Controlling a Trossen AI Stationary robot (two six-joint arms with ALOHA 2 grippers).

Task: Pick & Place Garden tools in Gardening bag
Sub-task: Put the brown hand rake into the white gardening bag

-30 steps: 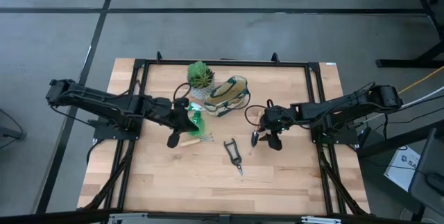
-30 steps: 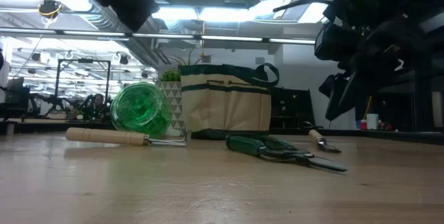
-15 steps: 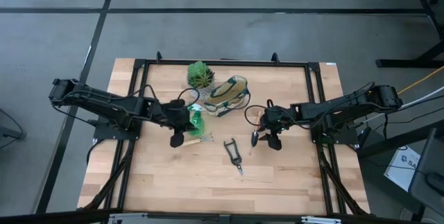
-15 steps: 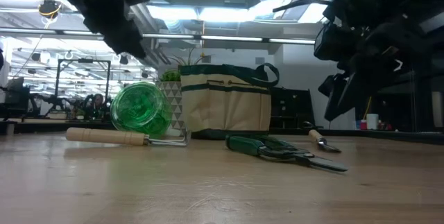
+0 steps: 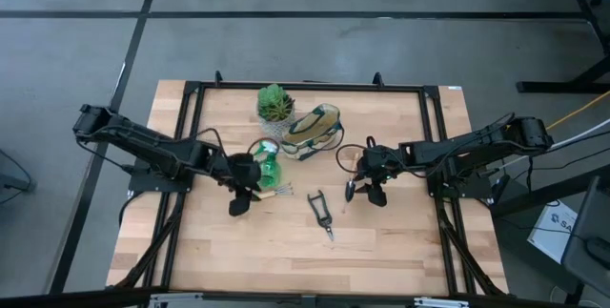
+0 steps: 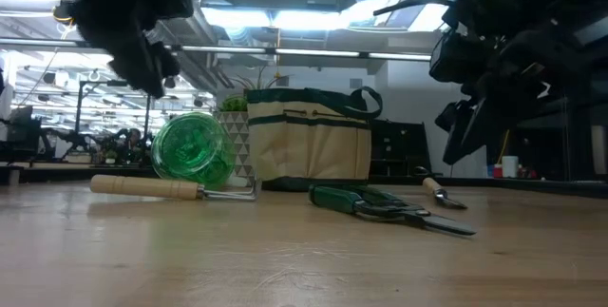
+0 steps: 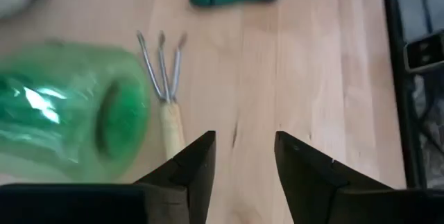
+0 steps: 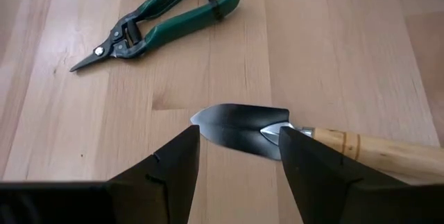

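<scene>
- Sliding toward the worktop's (image 5: 400, 251) front edge, my left hand (image 5: 238, 204) had moved off the spray bottle (image 5: 268, 168) to hang, fingers apart, over the hand rake's (image 5: 270, 192) wooden handle.
- My right hand (image 5: 355, 191) had not moved, open above the trowel (image 8: 277, 134).
- I counted four tools on the worktop: one bottle, one rake, one trowel, one pair of shears (image 5: 320, 215).
- One gardening bag (image 5: 313, 132) stood beside one potted plant (image 5: 274, 106).

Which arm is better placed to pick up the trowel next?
The right. Its open tool hangs just over the trowel blade, while the left tool is across the table by the hand rake.
</scene>
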